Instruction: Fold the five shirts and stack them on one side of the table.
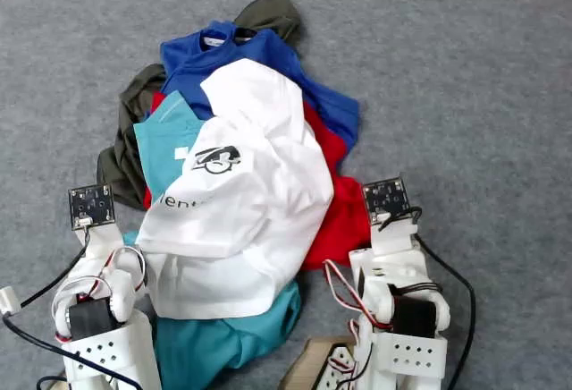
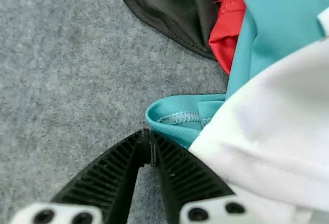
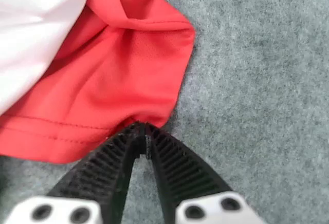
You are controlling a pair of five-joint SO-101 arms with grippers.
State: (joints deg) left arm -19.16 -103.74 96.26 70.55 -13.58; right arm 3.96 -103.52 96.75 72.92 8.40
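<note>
We see the five shirts lying unfolded in one heap at the centre of the high view, on the grey table (image 1: 474, 95). The white shirt (image 1: 241, 202) lies on top, spread from the middle toward the lower left. The blue shirt (image 1: 232, 59) reaches toward the upper centre, with the olive shirt (image 1: 134, 113) under it at the upper left of the heap. The teal shirt (image 1: 165, 148) shows at the heap's left side and again at the bottom centre. The red shirt (image 1: 344, 220) sticks out at the right edge of the heap.

The left arm (image 1: 94, 300) stands at the lower left of the frame and the right arm (image 1: 398, 292) at the lower right. The left gripper (image 2: 150, 144) is clenched, holding nothing, just beside a teal hem and the white cloth. The right gripper (image 3: 141, 131) is clenched too, its tips touching the red hem; we cannot tell whether any cloth is caught.
</note>
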